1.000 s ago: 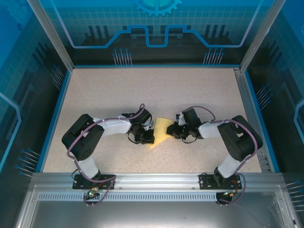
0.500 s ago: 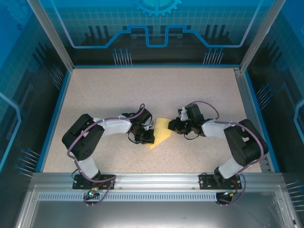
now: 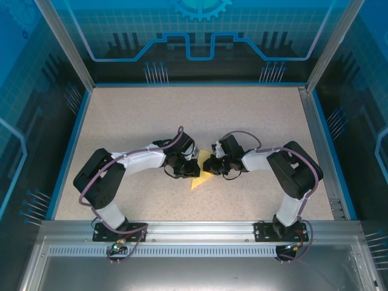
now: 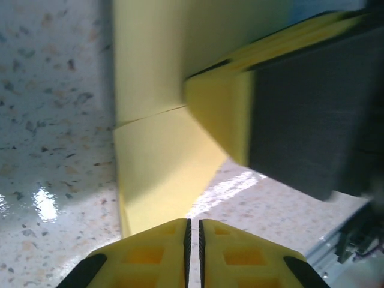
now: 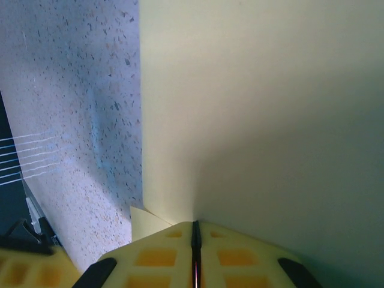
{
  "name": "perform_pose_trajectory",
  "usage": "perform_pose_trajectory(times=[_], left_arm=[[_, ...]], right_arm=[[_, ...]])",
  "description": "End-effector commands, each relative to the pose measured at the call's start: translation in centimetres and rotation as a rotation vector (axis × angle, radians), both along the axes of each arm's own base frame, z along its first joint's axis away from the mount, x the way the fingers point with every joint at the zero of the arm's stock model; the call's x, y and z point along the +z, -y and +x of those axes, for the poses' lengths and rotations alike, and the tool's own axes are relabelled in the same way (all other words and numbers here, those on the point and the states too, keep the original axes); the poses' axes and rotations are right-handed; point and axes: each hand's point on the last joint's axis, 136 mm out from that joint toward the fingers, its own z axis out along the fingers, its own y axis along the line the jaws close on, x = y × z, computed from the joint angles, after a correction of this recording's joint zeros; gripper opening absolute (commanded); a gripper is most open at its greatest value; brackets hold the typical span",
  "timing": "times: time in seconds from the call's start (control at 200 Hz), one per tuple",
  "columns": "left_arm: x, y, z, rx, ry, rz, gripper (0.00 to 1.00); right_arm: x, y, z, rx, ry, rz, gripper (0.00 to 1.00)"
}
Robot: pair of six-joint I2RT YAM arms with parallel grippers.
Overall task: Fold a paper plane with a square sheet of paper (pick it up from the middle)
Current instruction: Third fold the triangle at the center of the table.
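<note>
Top view: square sheet of paper (image 3: 199,180) just below centre of frame, on speckled table (image 3: 182,115), between the two arms. Pale yellow, already folded over, one corner pointing toward bottom of frame.

Left gripper (image 3: 187,173) against left edge of sheet. Right gripper (image 3: 209,167) against its upper right edge. Both grippers close together, sheet largely hidden beneath them.

Left wrist view: fingertips (image 4: 156,255) at bottom centre, drawn together to a thin slit. Sheet running from top of frame down to those tips, with a layer edge crossing it at mid-height. Cannot tell whether paper sits inside the slit or only meets it. At upper right, a yellow pad (image 4: 219,114) of the other gripper on a dark grey block, pressed against the sheet.

Right wrist view: fingertips (image 5: 162,255) at bottom centre, closed to a hairline. Sheet spread over right and centre of frame, entering the hairline; paper pinched there. Small folded corner showing just left of the tips. Table down left side.
</note>
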Motion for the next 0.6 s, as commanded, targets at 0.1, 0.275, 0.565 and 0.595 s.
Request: perform_pose_trajectory(times=[0.1, 0.275, 0.565, 0.595], left_arm=[[2.3, 1.3, -1.1, 0.017, -0.058, -0.132, 0.16], [0.7, 2.8, -1.7, 0.041, -0.156, -0.232, 0.15], [-3.4, 2.2, -2.2, 0.070, -0.244, -0.177, 0.14], [-3.9, 1.9, -2.3, 0.073, -0.249, -0.154, 0.14]], right_arm=[[-2.3, 1.0, -1.0, -0.019, -0.051, -0.072, 0.10], [-2.3, 1.2, -1.1, -0.024, -0.049, -0.078, 0.10], [-2.4, 1.6, -1.4, -0.023, -0.052, -0.097, 0.10], [-2.3, 1.7, -1.4, -0.023, -0.051, -0.098, 0.11]])
